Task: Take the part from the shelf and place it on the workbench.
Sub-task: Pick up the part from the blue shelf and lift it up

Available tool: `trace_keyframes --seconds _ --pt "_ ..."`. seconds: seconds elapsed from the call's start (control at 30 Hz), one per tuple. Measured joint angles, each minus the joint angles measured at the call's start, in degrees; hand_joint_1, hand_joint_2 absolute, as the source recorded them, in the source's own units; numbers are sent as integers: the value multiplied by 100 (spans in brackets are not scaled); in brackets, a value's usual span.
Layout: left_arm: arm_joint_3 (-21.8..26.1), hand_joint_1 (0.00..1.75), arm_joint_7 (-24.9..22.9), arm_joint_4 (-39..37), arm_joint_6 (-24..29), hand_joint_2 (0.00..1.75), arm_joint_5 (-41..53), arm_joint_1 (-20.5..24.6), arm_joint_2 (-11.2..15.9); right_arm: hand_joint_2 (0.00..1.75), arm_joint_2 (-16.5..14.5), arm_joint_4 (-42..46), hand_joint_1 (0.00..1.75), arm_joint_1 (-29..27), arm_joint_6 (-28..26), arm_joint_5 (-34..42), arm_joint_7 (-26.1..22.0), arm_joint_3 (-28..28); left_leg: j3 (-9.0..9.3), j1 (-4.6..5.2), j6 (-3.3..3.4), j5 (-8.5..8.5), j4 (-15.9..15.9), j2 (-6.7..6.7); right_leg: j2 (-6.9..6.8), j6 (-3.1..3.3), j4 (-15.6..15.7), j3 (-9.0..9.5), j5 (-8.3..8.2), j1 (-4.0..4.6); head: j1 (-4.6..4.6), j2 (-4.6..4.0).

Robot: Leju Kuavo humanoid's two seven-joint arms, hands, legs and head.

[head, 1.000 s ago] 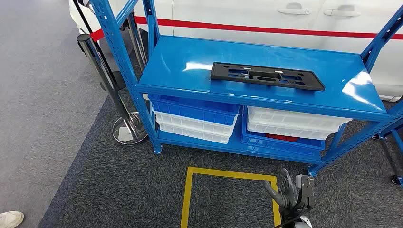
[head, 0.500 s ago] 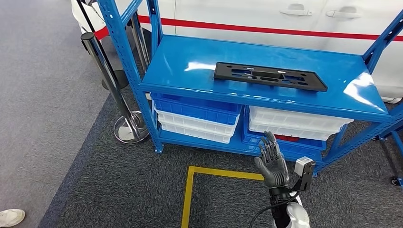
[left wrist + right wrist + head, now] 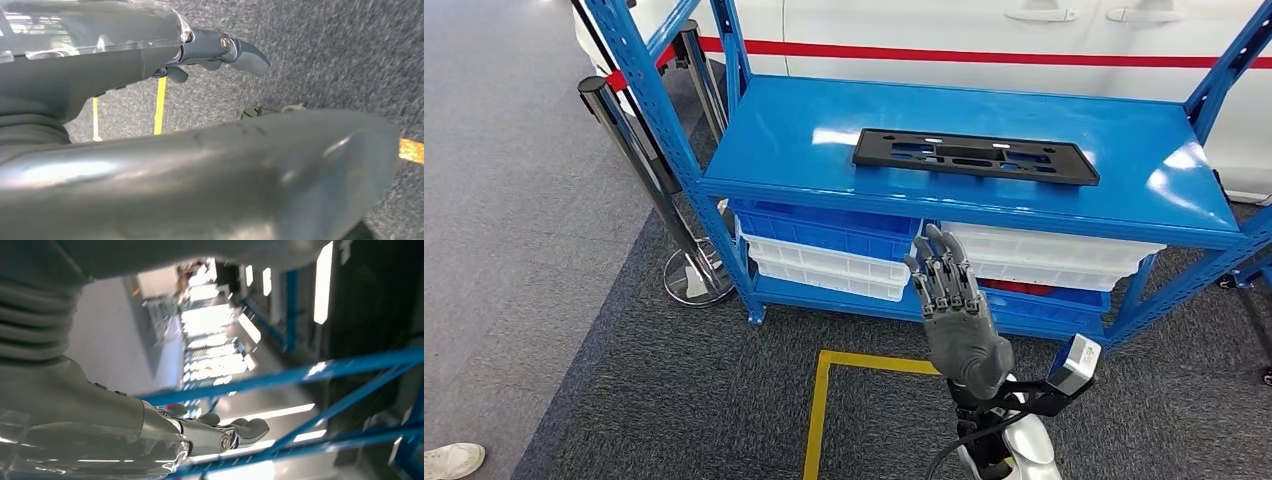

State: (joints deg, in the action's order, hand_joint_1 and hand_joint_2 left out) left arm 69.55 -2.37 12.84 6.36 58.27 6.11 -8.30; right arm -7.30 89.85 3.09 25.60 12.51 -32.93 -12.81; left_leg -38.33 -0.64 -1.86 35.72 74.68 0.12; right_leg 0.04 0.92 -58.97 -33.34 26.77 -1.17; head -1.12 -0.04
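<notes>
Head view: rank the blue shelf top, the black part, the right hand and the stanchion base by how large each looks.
1. Blue shelf top, by far the largest.
2. Black part, lying flat on it.
3. Right hand, open and raised; nearer the camera, so it looks inflated and could rival the part.
4. Stanchion base, smallest, partly hidden behind the shelf leg.

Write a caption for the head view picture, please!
Robot's open right hand lifted toward the black part on the blue shelf.
</notes>
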Motion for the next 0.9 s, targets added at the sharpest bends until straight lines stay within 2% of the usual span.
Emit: trace_keyframes --seconds 0.03,0.1,0.17,0.2,0.27,0.33,0.37,0.4,0.47,0.5,0.53,0.57,0.63,0.67,0.7,0.8,0.87,0.9 --pt "10 0 -12 -5 29 0 31 0 -6 0 0 130 0 1 92 75 -23 -119 17 0 4 -119 -68 0 3 1 -1 9 2 2 0 0" --pt "20 0 -39 -12 111 0 107 9 -13 0 0 386 0 25 282 224 -53 -340 325 0 33 -556 -786 0 11 -7 -2 34 12 1 1 0" --pt "29 0 -54 -17 203 0 184 28 -24 0 0 620 0 83 486 377 -56 -569 616 19 75 -810 -1467 -4 23 -45 -12 31 18 21 2 0" --pt "38 0 -56 -20 238 0 214 36 -32 0 0 719 0 118 601 459 -55 -687 668 30 98 -831 -1610 -9 26 -72 -12 18 13 30 3 0" --pt "70 0 -44 -28 251 0 231 41 -46 0 0 874 0 179 833 615 -55 -890 667 37 156 -833 -1642 -18 28 -135 2 5 -8 40 7 0" --pt "126 0 -10 -39 191 0 188 42 -50 0 0 991 0 218 1027 736 -57 -1019 676 17 239 -875 -1690 -18 23 -192 -76 -19 70 33 9 0" --pt "152 0 10 -43 155 0 162 47 -52 0 0 1034 0 236 1093 774 -60 -1061 680 6 279 -896 -1715 -16 21 -216 -253 -93 195 33 10 0" --pt "170 0 25 -45 131 0 146 52 -54 0 0 1063 0 248 1133 794 -62 -1093 680 7 306 -909 -1726 -12 19 -232 -563 -231 379 29 11 0" --pt "185 0 35 -46 115 0 158 54 -55 0 0 1082 0 259 1157 802 -63 -1131 664 25 331 -915 -1723 -8 18 -251 -1333 -594 722 33 11 0" --pt "187 0 34 -46 113 0 180 53 -56 0 0 1082 0 259 1155 795 -62 -1138 662 35 336 -915 -1719 -7 18 -252 -1574 -710 770 33 11 0" --pt "188 0 31 -47 112 0 206 52 -56 0 0 1082 0 260 1147 785 -57 -1141 663 44 338 -913 -1715 -9 18 -243 -1589 -722 698 35 11 0" --pt "188 0 25 -48 112 0 226 53 -57 0 0 1082 0 264 1137 777 -51 -1144 671 52 338 -910 -1711 -14 17 -223 -1379 -623 529 38 12 0" --pt "188 0 8 -50 111 0 256 58 -63 0 0 1083 0 279 1112 777 -34 -1149 686 74 327 -895 -1702 -26 15 -156 -601 -244 142 62 11 0" --pt "188 0 -1 -51 111 0 261 62 -67 0 0 1084 0 288 1101 783 -30 -1149 682 87 310 -886 -1695 -31 12 -126 -277 -93 35 75 10 0" --pt "188 0 -8 -53 111 0 265 63 -69 0 1 1084 0 293 1089 791 -27 -1149 674 96 289 -878 -1689 -33 12 -103 -73 -7 -7 90 10 0" --pt "188 0 -24 -55 110 0 270 65 -70 0 6 1083 0 295 1064 802 -37 -1150 664 96 210 -860 -1688 -32 21 -56 52 25 -10 82 9 0" --pt "188 0 -30 -55 105 0 282 68 -68 0 7 1081 0 298 1064 806 -44 -1155 579 90 150 -713 -1474 -33 10 -6 97 60 -23 45 -1 0" --pt "188 0 -31 -55 98 0 289 67 -67 0 7 1078 0 299 1065 807 -46 -1159 445 76 118 -557 -1188 -33 1 15 111 75 -24 35 -7 -1"
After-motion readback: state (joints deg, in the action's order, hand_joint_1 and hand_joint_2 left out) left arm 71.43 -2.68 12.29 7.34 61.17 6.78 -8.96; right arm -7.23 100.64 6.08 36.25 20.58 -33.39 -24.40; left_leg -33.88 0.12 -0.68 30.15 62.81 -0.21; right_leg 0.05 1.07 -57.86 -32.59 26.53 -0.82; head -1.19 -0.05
